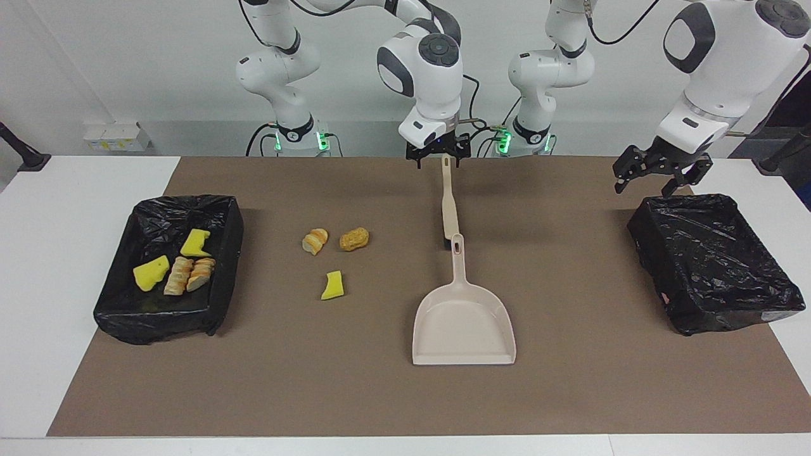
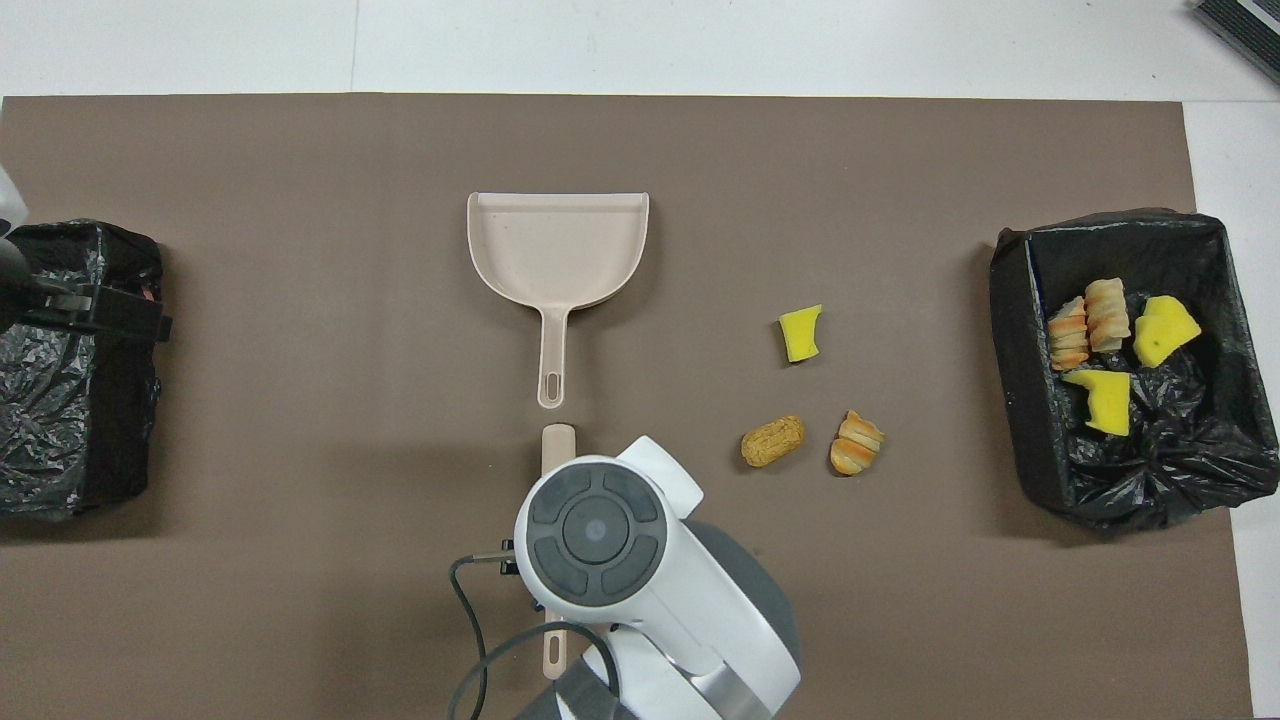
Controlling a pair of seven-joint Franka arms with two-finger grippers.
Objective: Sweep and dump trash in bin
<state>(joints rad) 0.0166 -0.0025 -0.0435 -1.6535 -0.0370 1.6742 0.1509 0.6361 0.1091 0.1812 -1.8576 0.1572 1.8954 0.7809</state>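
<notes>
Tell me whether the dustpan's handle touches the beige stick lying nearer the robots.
Apart. The overhead view shows a strip of bare mat between the handle end of the dustpan and the beige stick.

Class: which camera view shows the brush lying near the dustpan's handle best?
The facing view: the brush lies fully visible on the mat, under the right gripper. In the overhead view the right arm covers its middle, leaving only its two ends visible.
</notes>
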